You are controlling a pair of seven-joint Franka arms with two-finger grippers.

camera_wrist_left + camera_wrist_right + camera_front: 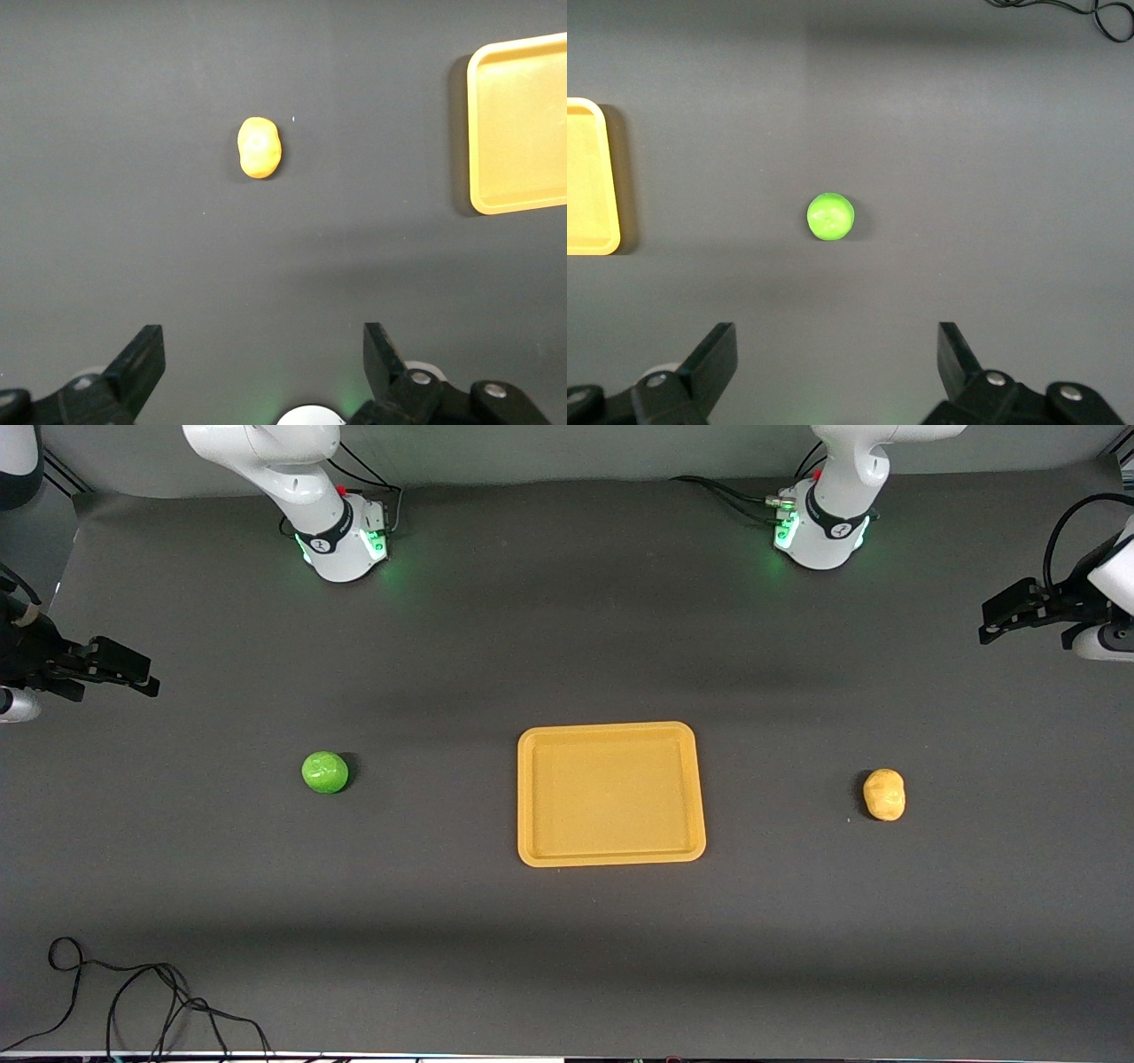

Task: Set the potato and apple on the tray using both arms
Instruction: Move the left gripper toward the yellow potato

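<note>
The orange-yellow tray (611, 855) lies empty mid-table; its edge shows in the left wrist view (518, 199) and the right wrist view (589, 239). The green apple (325, 771) sits on the mat toward the right arm's end, also in the right wrist view (830, 216). The yellow-tan potato (884, 794) sits toward the left arm's end, also in the left wrist view (259, 147). My left gripper (997, 615) hangs open and empty above the mat at the left arm's end (264, 350). My right gripper (137, 673) hangs open and empty above the right arm's end (837, 350).
The two arm bases (345, 545) (819, 536) stand at the table's edge farthest from the front camera, lit green. A loose black cable (133, 1001) lies at the near corner at the right arm's end, seen too in the right wrist view (1085, 13).
</note>
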